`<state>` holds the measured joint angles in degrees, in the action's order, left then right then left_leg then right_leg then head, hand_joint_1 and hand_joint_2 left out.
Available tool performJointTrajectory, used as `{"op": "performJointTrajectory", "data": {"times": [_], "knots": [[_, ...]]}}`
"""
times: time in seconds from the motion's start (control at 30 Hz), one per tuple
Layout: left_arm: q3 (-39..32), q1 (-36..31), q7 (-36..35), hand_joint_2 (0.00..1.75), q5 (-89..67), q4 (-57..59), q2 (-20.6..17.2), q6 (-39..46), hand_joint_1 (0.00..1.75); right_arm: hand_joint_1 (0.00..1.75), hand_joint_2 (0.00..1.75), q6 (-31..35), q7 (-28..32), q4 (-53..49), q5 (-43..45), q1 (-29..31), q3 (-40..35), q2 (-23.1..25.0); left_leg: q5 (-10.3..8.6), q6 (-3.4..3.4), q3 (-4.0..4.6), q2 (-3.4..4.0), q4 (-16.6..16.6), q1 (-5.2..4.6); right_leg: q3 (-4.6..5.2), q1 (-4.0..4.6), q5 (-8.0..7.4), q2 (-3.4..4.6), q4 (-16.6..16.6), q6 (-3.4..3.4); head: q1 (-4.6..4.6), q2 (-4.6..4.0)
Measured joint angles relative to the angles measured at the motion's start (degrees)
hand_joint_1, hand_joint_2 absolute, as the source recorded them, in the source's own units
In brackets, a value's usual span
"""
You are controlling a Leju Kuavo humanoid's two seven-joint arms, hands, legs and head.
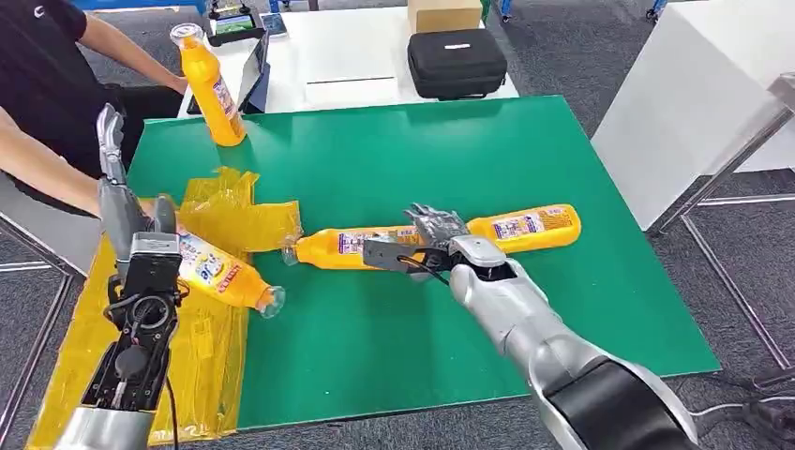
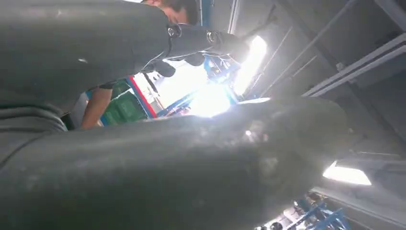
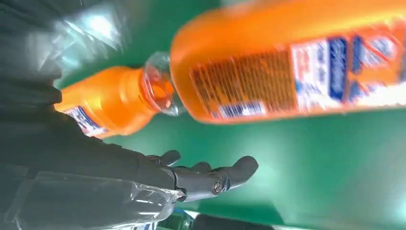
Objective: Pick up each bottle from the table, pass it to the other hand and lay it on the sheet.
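Right hand [image 1: 424, 246], fingers spread and holding nothing, over two lying bottles [image 1: 352, 247] mid-frame; left hand [image 1: 127, 211] grip unclear.

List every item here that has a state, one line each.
Standing bottle: upright, at the mat's far corner.
Sheet bottle: lying on the yellow sheet.
Two middle bottles: lying on the green mat.
Right hand: open, over them.
Left hand: raised, holding nothing.
Black case: closed.

Two orange bottles [image 1: 347, 247] [image 1: 530, 227] lie flat on either side of the right hand [image 1: 427, 242]. A third bottle [image 1: 225, 272] lies on the yellow sheet [image 1: 234, 211] beside the left hand [image 1: 122, 202]. A fourth bottle [image 1: 211, 89] stands upright farther away.
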<state>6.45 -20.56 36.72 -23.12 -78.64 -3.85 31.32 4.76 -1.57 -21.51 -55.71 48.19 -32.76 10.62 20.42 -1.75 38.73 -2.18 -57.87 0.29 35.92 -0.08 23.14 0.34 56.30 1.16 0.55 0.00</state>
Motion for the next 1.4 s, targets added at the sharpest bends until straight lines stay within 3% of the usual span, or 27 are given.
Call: {"op": "performJointTrajectory", "data": {"times": [0.5,0.53,0.57,1.27,1.3,1.33,1.4], "knots": [[4.00,0.24,1.18,0.00,1.88,-2.51,1.22,-2.01,0.00,0.00,1.75,-3.24,-3.67,3.43,-1.60,-0.08,-0.79,-0.61,0.00,0.00,0.00,0.00,-0.01,0.00,0.00,0.00,0.00,0.00,-0.01,0.00,0.02,0.00],[4.46,0.44,1.66,0.00,2.55,-2.88,1.20,-1.92,0.00,1.71,1.75,-3.60,-4.06,3.69,-1.81,-0.11,-0.98,-0.89,0.01,0.00,0.01,0.00,-0.01,0.00,0.00,0.00,0.00,0.00,-0.01,0.00,0.02,0.00],[4.68,0.59,1.93,0.00,2.87,-3.04,1.18,-1.86,0.00,1.75,1.75,-3.74,-4.24,3.80,-1.90,-0.13,-1.16,-1.07,0.01,0.00,0.00,0.00,-0.01,0.00,0.00,0.00,0.00,0.00,-0.01,0.00,0.00,0.00],[8.72,5.55,2.71,0.00,4.00,-7.54,-1.12,0.24,0.00,1.75,1.75,-4.59,-4.94,5.24,-3.52,-2.07,-1.66,-2.78,0.01,-0.01,-0.17,0.00,-0.01,0.00,-0.18,0.00,0.01,0.02,-0.02,-0.01,0.07,0.00],[8.72,5.61,2.71,0.00,4.00,-7.61,-1.16,0.35,0.00,1.34,1.75,-4.76,-4.94,5.27,-3.52,-2.20,-1.68,-2.78,0.01,-0.01,-0.17,0.00,-0.01,0.00,-0.17,0.00,0.01,0.02,-0.02,-0.01,0.09,0.00],[8.74,5.70,2.71,0.00,4.00,-7.67,-1.20,0.37,0.00,0.00,1.75,-4.85,-4.94,5.33,-3.54,-2.42,-1.68,-2.78,0.01,-0.01,-0.16,0.00,-0.01,0.00,-0.17,0.00,0.01,0.02,-0.02,-0.01,0.07,0.00],[8.76,6.01,2.71,0.00,3.98,-7.82,-1.40,0.42,0.00,0.00,1.75,-4.85,-4.94,5.44,-3.67,-2.51,-1.68,-2.78,0.02,0.00,-0.16,0.02,-0.01,0.00,-0.16,0.00,0.00,0.03,-0.02,-0.01,0.07,0.00]]}}
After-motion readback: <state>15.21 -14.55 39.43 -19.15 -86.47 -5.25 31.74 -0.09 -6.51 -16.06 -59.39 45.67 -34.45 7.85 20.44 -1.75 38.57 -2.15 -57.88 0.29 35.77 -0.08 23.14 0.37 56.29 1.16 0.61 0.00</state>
